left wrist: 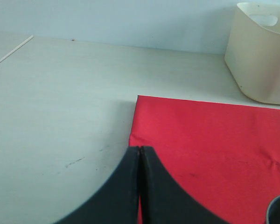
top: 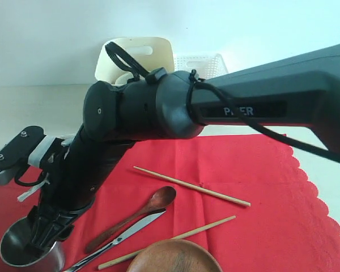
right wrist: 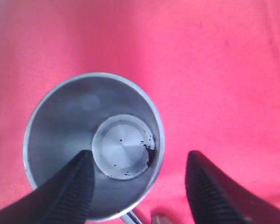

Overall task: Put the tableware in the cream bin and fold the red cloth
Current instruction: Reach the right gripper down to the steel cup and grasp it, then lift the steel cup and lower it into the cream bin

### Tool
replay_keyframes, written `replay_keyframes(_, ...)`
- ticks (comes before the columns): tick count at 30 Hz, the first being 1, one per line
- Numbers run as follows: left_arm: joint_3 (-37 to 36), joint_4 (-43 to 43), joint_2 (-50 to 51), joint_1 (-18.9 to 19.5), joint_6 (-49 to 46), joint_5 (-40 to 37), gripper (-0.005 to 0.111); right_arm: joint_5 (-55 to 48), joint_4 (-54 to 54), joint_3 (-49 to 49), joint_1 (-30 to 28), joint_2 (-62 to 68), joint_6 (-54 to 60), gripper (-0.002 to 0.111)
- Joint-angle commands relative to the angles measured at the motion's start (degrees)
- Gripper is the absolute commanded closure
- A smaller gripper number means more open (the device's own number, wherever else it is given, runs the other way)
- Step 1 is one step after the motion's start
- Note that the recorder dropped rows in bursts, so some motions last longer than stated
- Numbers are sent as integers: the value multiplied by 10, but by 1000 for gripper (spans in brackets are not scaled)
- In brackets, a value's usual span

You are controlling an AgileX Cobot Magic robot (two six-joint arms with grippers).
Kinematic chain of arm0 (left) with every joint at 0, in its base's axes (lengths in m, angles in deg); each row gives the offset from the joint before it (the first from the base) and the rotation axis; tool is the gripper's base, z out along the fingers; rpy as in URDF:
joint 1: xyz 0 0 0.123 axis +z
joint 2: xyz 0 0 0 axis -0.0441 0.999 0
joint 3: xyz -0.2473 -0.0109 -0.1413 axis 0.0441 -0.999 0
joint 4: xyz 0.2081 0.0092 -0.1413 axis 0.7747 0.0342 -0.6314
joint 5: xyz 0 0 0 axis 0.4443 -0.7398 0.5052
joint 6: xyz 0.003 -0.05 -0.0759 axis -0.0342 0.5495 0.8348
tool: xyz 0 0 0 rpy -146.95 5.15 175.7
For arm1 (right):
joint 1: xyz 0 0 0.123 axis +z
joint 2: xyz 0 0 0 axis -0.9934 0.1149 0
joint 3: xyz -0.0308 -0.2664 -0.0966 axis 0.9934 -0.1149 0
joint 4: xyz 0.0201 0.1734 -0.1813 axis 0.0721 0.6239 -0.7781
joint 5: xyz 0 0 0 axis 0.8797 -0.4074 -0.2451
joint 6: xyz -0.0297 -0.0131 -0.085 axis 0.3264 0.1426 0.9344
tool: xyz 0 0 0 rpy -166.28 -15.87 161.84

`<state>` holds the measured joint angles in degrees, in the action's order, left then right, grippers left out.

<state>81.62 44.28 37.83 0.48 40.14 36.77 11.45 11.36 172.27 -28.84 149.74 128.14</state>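
Observation:
The steel cup [top: 20, 252] [right wrist: 93, 144] stands upright on the red cloth [top: 243, 170] [right wrist: 214, 70] at the near left. My right gripper [top: 45, 232] [right wrist: 140, 156] is open and straddles the cup's rim, one finger inside and one outside. On the cloth lie the wooden spoon [top: 136, 215], the metal knife [top: 124, 235], two chopsticks [top: 190, 186] [top: 170, 241] and the brown plate [top: 175, 258]. The cream bin [top: 139, 54] [left wrist: 261, 56] stands at the back. My left gripper [left wrist: 141, 148] is shut and empty over the cloth's [left wrist: 210, 140] side edge. I see a white bowl in the cream bin.
A white lattice basket [top: 201, 62] stands right of the cream bin. The right arm [top: 226, 107] crosses the scene from right to left and hides much of the back of the cloth. Bare pale table [left wrist: 60, 107] lies beside the cloth.

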Motion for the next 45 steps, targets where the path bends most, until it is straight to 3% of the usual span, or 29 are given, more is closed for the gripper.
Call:
replay_keyframes(1,0,3,-3,-3,0,7,106,5,-8,-2,0,0,-16,69)
replay_keyframes(9,0,3,-3,-3,0,7,106,8,-8,-2,0,17,-16,107)
replay_keyframes(25,0,3,-3,-3,0,7,106,30,-20,-2,-15,-133,-21,108)
replay_keyframes(36,0,3,-3,-3,0,7,106,49,-24,-2,-150,-235,-27,108)
replay_keyframes(45,0,3,-3,-3,0,7,106,164,-17,-2,-252,-215,-29,108)
